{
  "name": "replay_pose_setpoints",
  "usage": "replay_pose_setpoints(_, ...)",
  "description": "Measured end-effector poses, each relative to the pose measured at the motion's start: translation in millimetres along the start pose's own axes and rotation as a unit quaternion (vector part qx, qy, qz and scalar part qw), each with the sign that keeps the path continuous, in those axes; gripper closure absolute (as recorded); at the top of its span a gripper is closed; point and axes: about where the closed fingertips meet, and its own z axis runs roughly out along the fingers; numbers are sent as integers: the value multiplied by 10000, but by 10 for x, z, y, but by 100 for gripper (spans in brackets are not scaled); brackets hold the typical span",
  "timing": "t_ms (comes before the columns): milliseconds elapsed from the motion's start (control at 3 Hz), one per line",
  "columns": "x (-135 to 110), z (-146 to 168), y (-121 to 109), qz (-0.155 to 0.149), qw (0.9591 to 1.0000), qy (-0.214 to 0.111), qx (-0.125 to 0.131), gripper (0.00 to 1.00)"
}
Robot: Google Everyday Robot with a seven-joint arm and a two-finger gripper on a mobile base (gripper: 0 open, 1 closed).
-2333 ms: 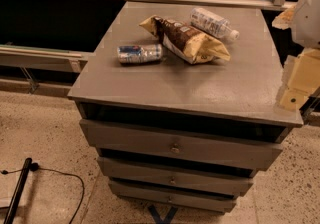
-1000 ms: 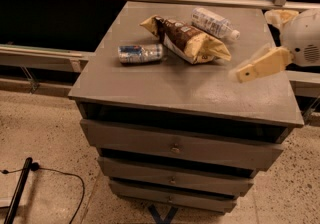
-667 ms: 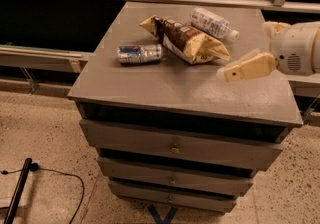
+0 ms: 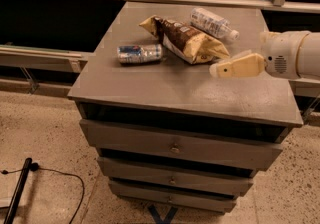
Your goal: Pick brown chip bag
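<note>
The brown chip bag (image 4: 186, 39) lies on the grey cabinet top (image 4: 165, 85), towards the back middle; it has a dark brown middle with a white label and tan-yellow ends. My gripper (image 4: 220, 69) comes in from the right on a white arm, its cream fingers pointing left. Its tip hovers just right of and in front of the bag's near tan end, apart from it.
A silver-blue drink can (image 4: 140, 53) lies on its side left of the bag. A clear plastic bottle (image 4: 214, 22) with a white cap lies behind the bag. The cabinet has several drawers (image 4: 175, 148). A black cable (image 4: 55, 174) lies on the floor at left.
My gripper has swung in from the right edge of the cabinet leftwards, towards the bag's near end. The bag, can and bottle have not moved.
</note>
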Motion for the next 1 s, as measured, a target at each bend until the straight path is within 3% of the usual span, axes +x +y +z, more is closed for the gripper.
replay_pose_setpoints(667, -122, 412, -41, -403, 9981, -472, 66, 0)
replay_pose_setpoints(1000, -204, 670, -157, -788, 9942, -737, 41, 0)
